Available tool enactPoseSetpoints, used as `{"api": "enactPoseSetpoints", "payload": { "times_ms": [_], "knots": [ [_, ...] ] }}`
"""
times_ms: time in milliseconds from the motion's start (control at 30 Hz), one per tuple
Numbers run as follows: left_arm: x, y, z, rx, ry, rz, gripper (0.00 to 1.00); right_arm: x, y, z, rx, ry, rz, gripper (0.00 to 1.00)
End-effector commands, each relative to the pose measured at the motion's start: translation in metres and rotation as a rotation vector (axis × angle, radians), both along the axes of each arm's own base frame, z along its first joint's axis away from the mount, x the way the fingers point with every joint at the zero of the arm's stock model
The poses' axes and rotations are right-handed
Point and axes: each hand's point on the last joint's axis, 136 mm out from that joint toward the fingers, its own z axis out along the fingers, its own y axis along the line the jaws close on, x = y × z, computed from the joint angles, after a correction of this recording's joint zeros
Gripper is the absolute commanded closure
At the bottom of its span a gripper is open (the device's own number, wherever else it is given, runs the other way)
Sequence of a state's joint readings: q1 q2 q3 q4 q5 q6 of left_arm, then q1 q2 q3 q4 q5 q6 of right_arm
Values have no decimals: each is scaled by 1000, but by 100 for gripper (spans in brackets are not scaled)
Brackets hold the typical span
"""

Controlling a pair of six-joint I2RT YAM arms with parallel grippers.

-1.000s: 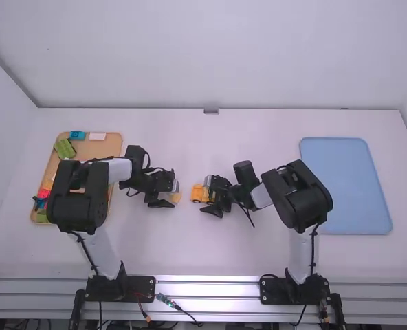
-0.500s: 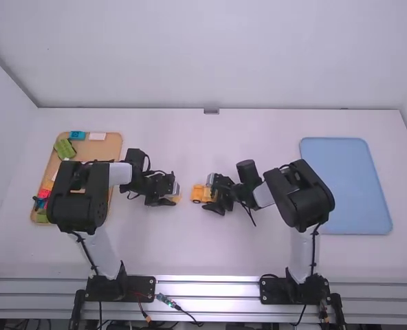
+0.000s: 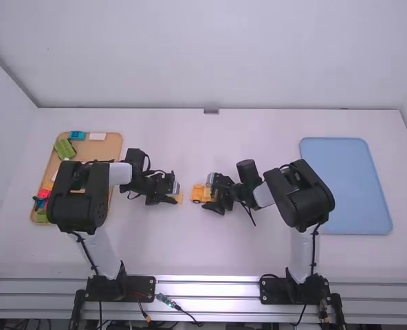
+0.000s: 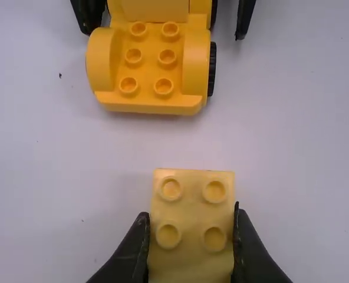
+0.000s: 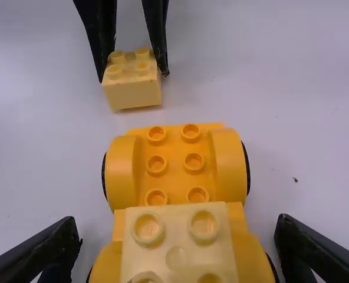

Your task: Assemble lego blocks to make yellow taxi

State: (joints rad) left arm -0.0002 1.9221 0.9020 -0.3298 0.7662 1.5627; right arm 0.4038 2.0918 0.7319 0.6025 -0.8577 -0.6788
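White surface (image 3: 258, 254), pale wall (image 3: 210, 55) right behind it, side walls at left and right, metal rail (image 3: 207, 289) along the near edge. One small grey fitting (image 3: 211, 111) at the far edge, middle.

Counts: two arms; one wooden tray (image 3: 97, 150) far left; one light blue tray (image 3: 346, 185) far right. In the wooden tray: one blue block (image 3: 77, 135), one whitish block (image 3: 97, 136), green ones (image 3: 64, 148) at its far and near ends, one red piece (image 3: 44, 193), a bit of yellow. Left arm covers part, so no full tally.

One yellow wheeled base (image 5: 173, 147) on the surface between the grippers, six studs showing at its end toward the left gripper (image 3: 173, 193). One pale yellow block (image 5: 177, 242) on top of the base. A second pale yellow block (image 4: 192, 203), four studs, is clamped in the left fingers, just beside the base, apart from it.

Right gripper (image 3: 209, 193): fingers apart, one each side of the base.
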Motion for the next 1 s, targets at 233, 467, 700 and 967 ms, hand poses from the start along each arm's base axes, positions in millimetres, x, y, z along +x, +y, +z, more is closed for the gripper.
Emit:
{"api": "enactPoseSetpoints", "payload": {
  "times_ms": [233,467,700,967],
  "knots": [
    [15,-12,21,-95,81,84,98,-2,1,-4,2,25,3,32],
    [10,-19,46,-85,145,27,98,-2,1,-4,-1,17,10,56],
    [-1,-45,45,-72,177,-20,98,-10,-2,-11,-28,16,43,57],
    [-2,-64,19,38,166,25,98,-23,-1,-9,-2,32,99,55]
  ]
}}
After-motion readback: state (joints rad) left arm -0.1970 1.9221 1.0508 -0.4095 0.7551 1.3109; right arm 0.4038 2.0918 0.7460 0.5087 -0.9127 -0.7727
